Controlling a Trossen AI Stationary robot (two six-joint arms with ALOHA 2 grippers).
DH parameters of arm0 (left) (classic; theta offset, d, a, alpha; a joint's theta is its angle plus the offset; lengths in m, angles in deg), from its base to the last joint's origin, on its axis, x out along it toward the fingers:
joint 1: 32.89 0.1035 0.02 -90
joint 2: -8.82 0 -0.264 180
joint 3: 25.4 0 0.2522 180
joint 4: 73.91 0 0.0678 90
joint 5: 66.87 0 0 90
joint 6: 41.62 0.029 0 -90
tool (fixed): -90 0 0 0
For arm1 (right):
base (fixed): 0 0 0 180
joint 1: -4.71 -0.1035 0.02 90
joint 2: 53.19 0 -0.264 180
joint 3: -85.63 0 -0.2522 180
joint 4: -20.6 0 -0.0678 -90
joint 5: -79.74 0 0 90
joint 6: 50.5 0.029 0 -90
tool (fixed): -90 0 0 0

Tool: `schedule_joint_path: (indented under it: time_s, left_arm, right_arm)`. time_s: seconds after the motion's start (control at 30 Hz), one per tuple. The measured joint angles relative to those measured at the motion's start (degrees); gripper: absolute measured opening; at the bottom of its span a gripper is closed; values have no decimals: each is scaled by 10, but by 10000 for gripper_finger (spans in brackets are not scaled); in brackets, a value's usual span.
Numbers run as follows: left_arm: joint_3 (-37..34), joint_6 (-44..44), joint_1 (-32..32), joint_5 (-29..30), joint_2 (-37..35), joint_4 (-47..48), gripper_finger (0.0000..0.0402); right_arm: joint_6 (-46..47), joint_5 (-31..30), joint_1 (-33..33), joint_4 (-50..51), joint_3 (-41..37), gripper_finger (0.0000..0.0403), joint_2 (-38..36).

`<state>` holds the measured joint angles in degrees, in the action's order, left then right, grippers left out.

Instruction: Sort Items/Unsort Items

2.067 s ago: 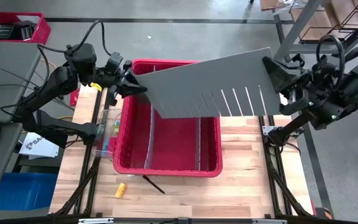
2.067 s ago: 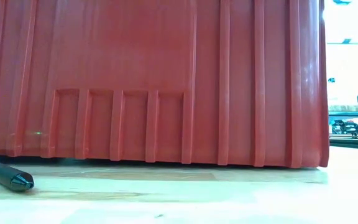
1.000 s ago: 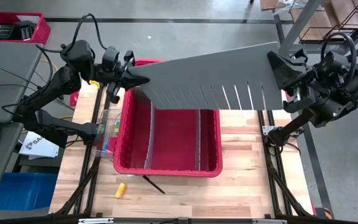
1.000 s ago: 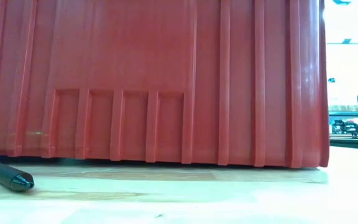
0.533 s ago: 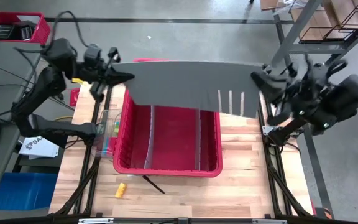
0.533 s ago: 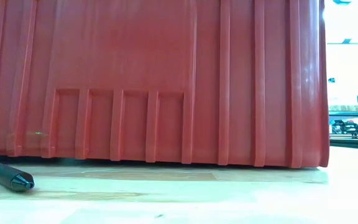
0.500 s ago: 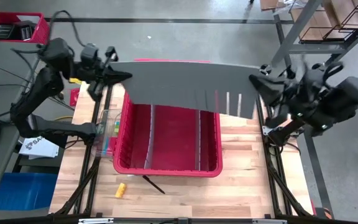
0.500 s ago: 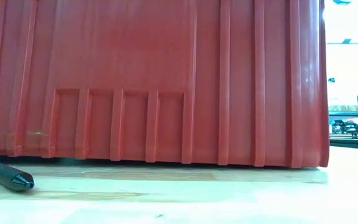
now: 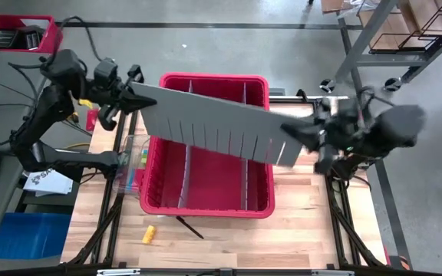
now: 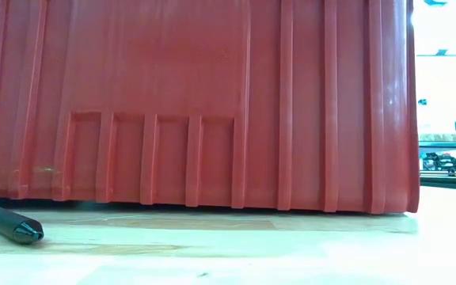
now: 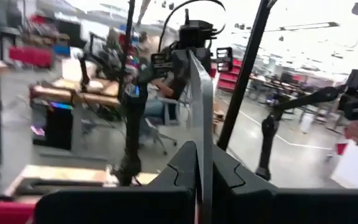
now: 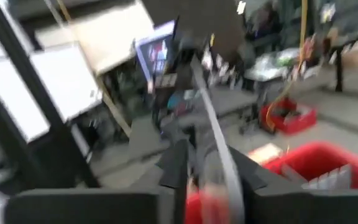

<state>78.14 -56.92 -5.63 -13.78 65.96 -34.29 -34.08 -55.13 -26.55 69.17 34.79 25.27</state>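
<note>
A long grey slotted divider panel hangs slanting over the red bin. My left gripper is shut on its left end. The panel's right end, lower, meets my right gripper, which is blurred; in the right wrist view the panel runs away from that gripper. A yellow piece and a dark pen lie on the table in front of the bin; the low view shows the pen's tip. Coloured pieces sit in a clear tray left of the bin. My left gripper pinches the panel's left end between its two fingers, one on each flat face. The fingers come level from the table's left and lie along the panel. The panel stands on edge, lifted clear of the bin, sloping down toward its right end.
The bin holds upright grey dividers and fills the low view. A red basket stands beyond the table at the far left. Bare wood lies near the table's front edge.
My right gripper has dropped and swung toward the table's left and near edge, tipping as it went. My left gripper has drawn toward the table's left edge. The panel has shifted left, its right end has sunk toward the bin, and its broad face has turned upright.
</note>
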Motion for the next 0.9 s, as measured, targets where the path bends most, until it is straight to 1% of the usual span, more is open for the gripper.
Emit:
schedule_joint_path:
  time_s: [0.1,0.17,0.23,0.3,0.43,0.53,0.67,0.9]
  left_arm:
    - [-1,-15,1,-11,4,9,1]
    - [-1,-17,1,-11,2,13,1]
    - [-1,-11,1,-6,0,21,1]
    - [-1,-6,1,10,-2,29,1]
    - [-1,-5,1,58,-13,28,1]
    - [0,9,1,92,-23,22,1]
    - [-1,5,1,116,-29,0,1]
    - [-1,-14,2,130,-36,-50,1]
  right_arm:
    - [43,46,9,48,-1,98,3]
    - [60,60,15,57,0,107,3]
    - [63,59,17,64,0,104,5]
    - [62,59,16,73,0,92,7]
    - [67,58,17,88,0,71,6]
    - [63,45,16,91,0,68,5]
    - [52,31,21,92,0,78,6]
    - [39,24,33,106,0,119,6]
